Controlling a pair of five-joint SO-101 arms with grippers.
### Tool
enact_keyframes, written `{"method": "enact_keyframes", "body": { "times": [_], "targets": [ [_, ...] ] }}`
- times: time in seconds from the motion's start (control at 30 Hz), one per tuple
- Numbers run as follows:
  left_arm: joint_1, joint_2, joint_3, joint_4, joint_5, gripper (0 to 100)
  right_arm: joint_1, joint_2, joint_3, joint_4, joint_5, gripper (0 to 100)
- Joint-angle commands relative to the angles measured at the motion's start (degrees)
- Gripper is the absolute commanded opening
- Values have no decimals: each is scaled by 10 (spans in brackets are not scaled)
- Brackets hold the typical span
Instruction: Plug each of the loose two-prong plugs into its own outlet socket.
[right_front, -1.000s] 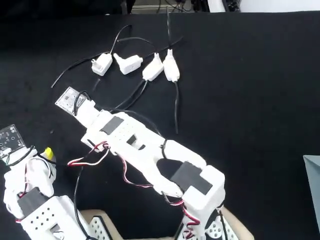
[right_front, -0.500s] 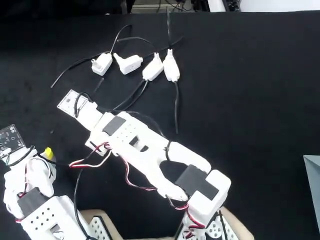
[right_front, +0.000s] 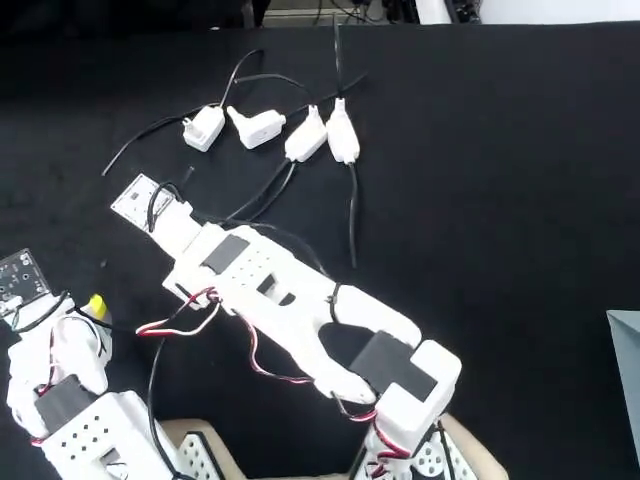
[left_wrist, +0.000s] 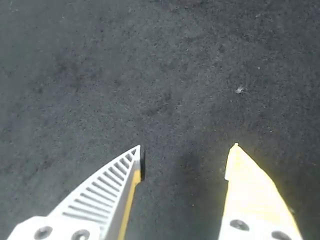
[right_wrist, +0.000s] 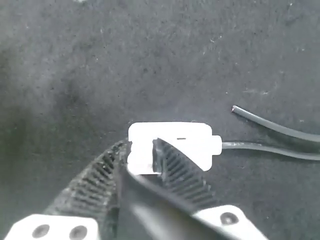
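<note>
Right hand (right_wrist: 140, 147) clamps the white plug (right_wrist: 187, 142) on the table (right_wrist: 75, 60).
Best lifted level with a firm pinch; left hand (left_wrist: 185, 150) hangs released.

The right claw (right_wrist: 140, 150) pinches a plug (right_wrist: 187, 142); the left claw (left_wrist: 186, 155) gapes wide.

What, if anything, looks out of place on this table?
A black cable beside the white plug ends in a loose tip on the mat, joined to nothing there. The right end effector pinches that plug off-centre, at the end away from its lead.
</note>
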Motion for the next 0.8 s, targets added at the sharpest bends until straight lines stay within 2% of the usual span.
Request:
{"method": "enact_keyframes", "body": {
  "times": [0.0,0.17,0.3,0.4,0.5,0.57,0.67,0.77],
  "targets": [
    [0,-6,-4,2,3,274,-6,2,2,-8,-4,12],
    [0,-6,-3,2,3,274,-6,65,-17,-3,-4,11],
    [0,-6,1,2,3,274,-6,58,-22,-1,-4,12],
    [0,-6,0,2,3,277,-6,12,-22,24,-4,58],
    [0,-6,-2,2,4,278,-6,-54,-22,81,-9,200],
    [5,-6,-2,2,5,278,-9,-101,-22,124,-14,258],
    [29,-6,-2,2,6,278,-10,-171,-22,180,-28,253],
    [58,-6,-6,2,6,278,-6,-247,-18,240,-29,206]
  ]
}}
